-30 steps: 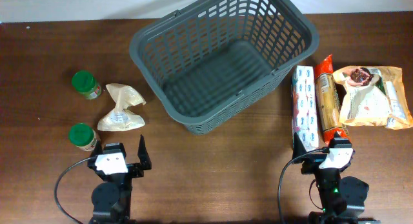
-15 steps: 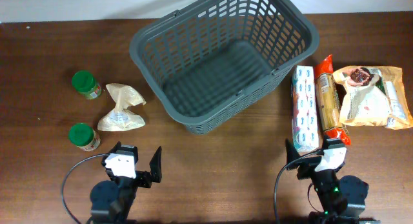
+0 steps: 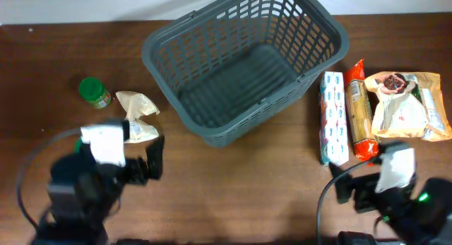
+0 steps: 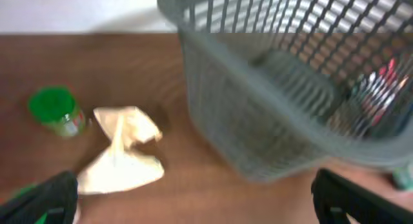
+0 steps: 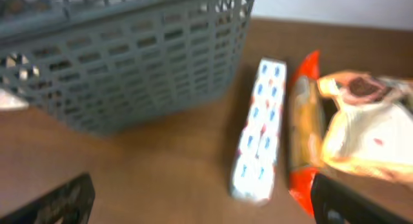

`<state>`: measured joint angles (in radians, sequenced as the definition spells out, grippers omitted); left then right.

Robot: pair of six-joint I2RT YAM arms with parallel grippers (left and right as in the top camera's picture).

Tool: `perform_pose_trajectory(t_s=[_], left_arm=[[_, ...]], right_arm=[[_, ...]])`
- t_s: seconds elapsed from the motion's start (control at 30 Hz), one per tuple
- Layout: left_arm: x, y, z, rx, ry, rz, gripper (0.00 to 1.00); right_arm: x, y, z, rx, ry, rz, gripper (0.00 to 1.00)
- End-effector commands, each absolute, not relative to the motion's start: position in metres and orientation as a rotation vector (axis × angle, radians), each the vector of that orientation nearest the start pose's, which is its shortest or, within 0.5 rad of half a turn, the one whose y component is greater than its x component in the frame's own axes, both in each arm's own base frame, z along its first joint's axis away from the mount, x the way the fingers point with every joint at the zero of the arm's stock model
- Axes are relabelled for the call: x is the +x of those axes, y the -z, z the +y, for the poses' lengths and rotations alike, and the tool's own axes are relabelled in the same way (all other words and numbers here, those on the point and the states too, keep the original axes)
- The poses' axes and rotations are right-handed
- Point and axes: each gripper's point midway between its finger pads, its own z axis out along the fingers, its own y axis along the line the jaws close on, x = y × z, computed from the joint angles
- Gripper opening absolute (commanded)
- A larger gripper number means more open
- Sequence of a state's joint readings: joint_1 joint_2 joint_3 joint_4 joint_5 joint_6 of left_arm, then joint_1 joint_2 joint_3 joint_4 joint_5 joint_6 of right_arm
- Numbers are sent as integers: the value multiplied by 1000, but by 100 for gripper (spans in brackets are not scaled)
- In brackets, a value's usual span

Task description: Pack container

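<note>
The dark grey slotted basket (image 3: 152, 51) stands empty at the table's back middle; it also shows in the left wrist view (image 4: 258, 121) and the right wrist view (image 5: 129, 56). My left gripper (image 3: 141, 164) is open and empty, in front of a beige bag (image 3: 135, 114) and left of the basket; its fingers frame the bag's near end and bare table (image 4: 200, 211). My right gripper (image 3: 367, 188) is open and empty (image 5: 200, 204), just in front of a white blue-dotted box (image 3: 333, 118).
A green-lidded jar (image 3: 93, 91) stands at the left (image 4: 55, 111); a second one is covered by my left arm. An orange-red packet (image 3: 359, 111) and a beige snack bag (image 3: 406, 104) lie right of the box (image 5: 258, 130).
Both arms have risen toward the camera and look blurred. The left arm now covers the near jar. The right arm has shifted right.
</note>
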<state>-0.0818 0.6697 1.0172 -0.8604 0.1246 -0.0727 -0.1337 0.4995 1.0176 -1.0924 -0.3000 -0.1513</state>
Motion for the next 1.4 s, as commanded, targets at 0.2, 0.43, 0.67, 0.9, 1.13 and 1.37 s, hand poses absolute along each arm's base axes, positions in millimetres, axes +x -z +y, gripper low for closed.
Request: perform_pose_trajectory(t_s=[0.2,0.43,0.67,0.9,1.13,1.37], left_arm=[[264,-478,-45,106,234,1816,99],[250,-476,-68,205,370,1857,45],[214,-378,-126,650,524,2241,2],[187,-334,-157,1008,318,2358,2],[177,-297,-203,1333,198,2368,2],[203,-257,-229,1410,97,2449,2]], right_arm=[[199,-384,34,-2,-359,2327,99],[224,-398,52,-44,-523,2337,55],[303,-392,35,102,-526,2339,4],[364,-372,40,107,-629,2341,4],[407,-356,51,124,-766,2326,4],[428,-335,82,48,-803,2361,4]])
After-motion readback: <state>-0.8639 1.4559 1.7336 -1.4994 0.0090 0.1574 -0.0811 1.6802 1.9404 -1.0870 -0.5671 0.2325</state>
